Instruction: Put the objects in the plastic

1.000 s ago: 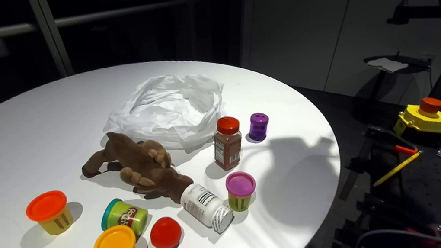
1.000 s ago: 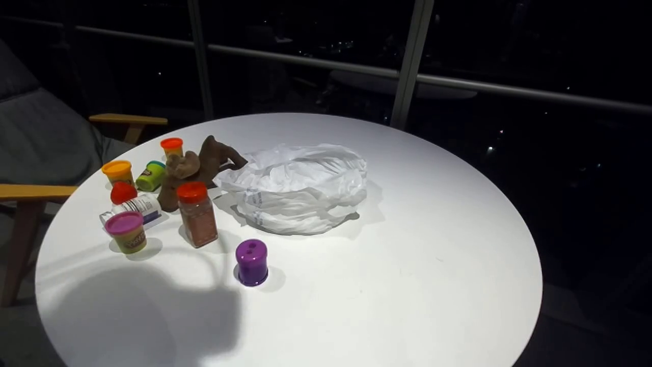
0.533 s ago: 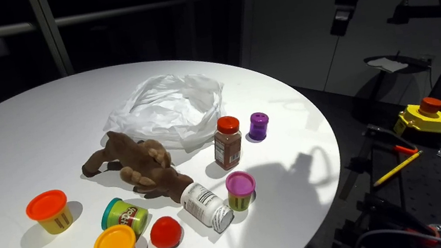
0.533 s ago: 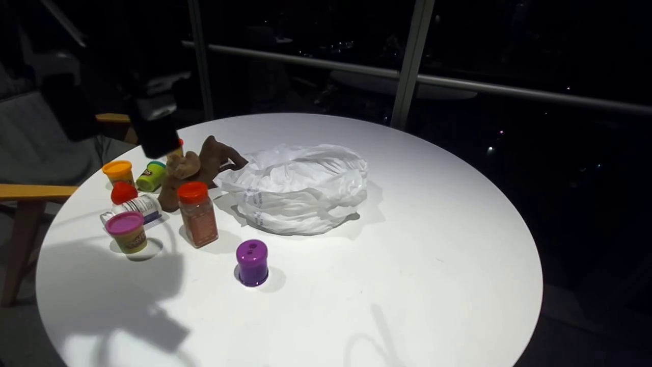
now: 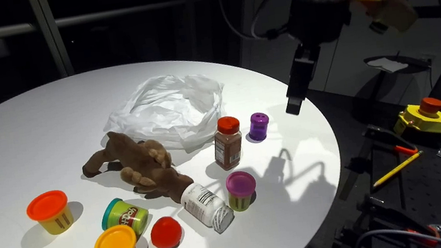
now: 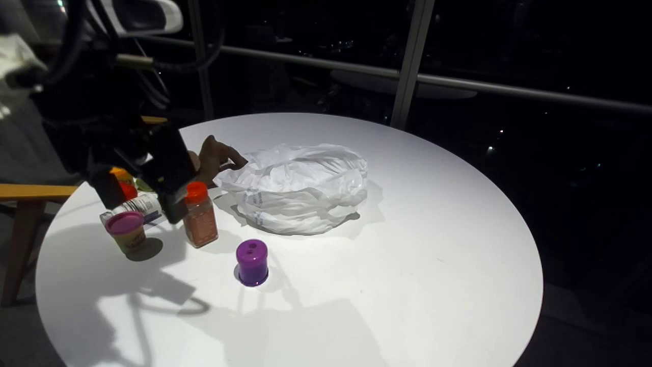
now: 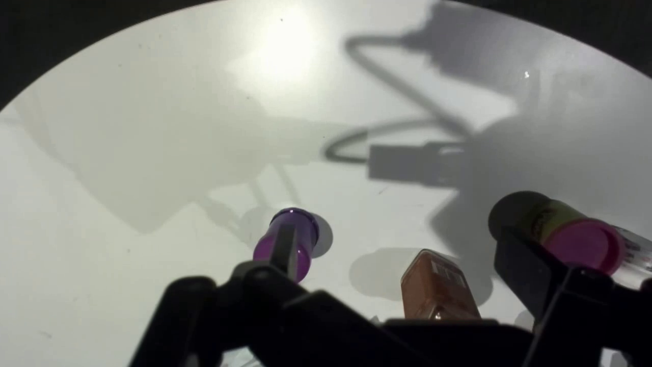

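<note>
Pincer [image 6: 144, 210] spread wide, nothing pinched, hangs above round white desk [image 6: 458, 255], perhaps to straddle upright, red-lidded square brown jar [image 5: 228, 149]. Wrinkled white plastic-film bag [image 6: 300, 211] sits mouth-up just beside brown plush animal [image 5: 131, 155], presumably for easy dropping-in. Pincer height hard to judge.

Both ext. views: bench [image 5: 30, 139] is bright, windows [image 5: 124, 37] behind near-black. In an ext. view, red-lidded tub [image 5: 49, 213], lower L, throws shadows L & R; broad shadow lies lower R of ctr. In an ext. view, tool [image 6: 142, 204] is dark & blurry, mid-L. Wrist view: glare spot top ctr, grey shadow upper R.
</note>
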